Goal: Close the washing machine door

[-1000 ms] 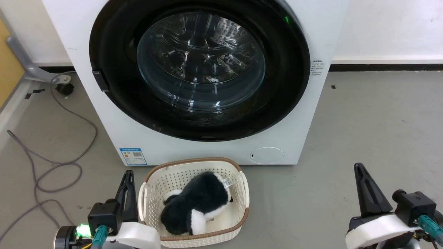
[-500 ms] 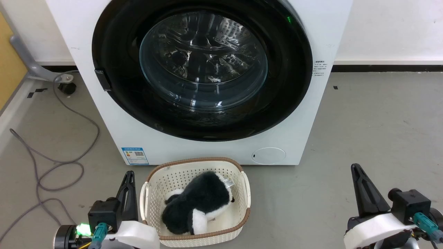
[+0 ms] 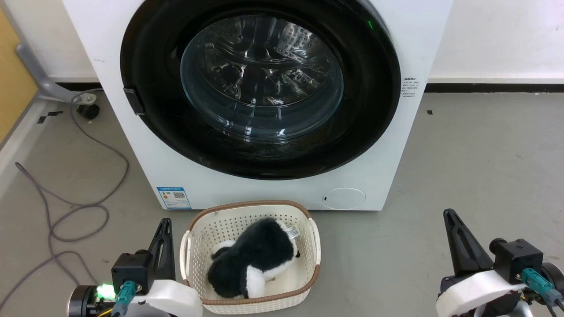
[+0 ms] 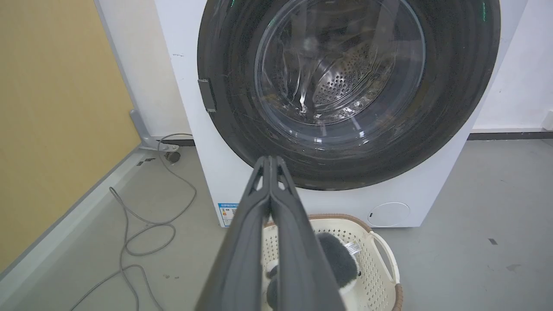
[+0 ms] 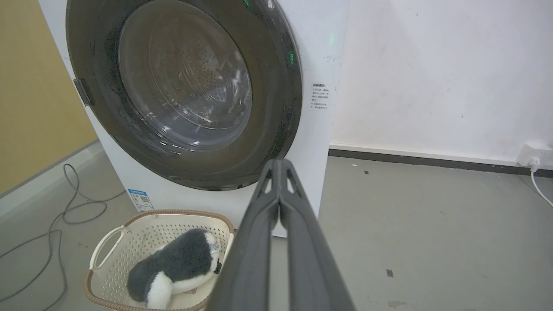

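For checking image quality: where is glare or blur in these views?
Head view: sharp, with bright reflections on the washing machine door glass. Left wrist view: similar reflections; the left gripper looks soft near the lens. Right wrist view: the right gripper likewise soft.

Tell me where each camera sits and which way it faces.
Head view: up high, looking forward and down at the washing machine door, seemingly shut on the washing machine; left gripper and right gripper at the bottom corners.
Left wrist view: low, left of centre, aimed along its own closed fingers at the door.
Right wrist view: low on the right, seeing the door obliquely past its closed fingers.
All three share the cream basket holding a black-and-white plush toy.
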Controlling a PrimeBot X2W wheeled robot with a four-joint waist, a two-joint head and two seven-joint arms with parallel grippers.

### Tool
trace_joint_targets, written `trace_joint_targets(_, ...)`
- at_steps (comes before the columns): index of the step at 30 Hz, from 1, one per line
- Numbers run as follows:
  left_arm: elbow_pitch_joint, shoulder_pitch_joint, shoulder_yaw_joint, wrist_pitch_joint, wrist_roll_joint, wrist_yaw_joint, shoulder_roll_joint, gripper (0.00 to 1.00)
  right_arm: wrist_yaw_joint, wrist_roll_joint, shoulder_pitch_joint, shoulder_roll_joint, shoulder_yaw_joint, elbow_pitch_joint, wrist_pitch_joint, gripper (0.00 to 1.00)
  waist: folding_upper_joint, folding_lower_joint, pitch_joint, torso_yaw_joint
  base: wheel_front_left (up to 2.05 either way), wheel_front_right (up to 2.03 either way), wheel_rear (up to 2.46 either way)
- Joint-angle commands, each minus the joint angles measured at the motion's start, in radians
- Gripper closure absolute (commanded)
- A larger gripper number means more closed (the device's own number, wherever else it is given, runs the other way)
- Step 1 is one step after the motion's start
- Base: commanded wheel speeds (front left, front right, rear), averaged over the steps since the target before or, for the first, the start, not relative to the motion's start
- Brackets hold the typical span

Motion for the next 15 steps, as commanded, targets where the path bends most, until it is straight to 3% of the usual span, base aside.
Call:
trace_joint_targets(1,-0.004,-0.014,0.003,0.006,0.008,-0.009,0.0,1.0,-0.001,-0.01,0.007,0.004,0.003,-0.008,0.004,1.0,0.0,0.0,0.0,0.0,0.0,0.0,0.0)
trace_joint_targets(15,-0.009,-0.016,0.013,0.037,0.013,-0.034,-0.002,1.0,-0.001,-0.033,0.008,0.004,0.01,-0.018,0.035,1.0,0.0,0.0,0.0,0.008,0.0,0.0,0.0)
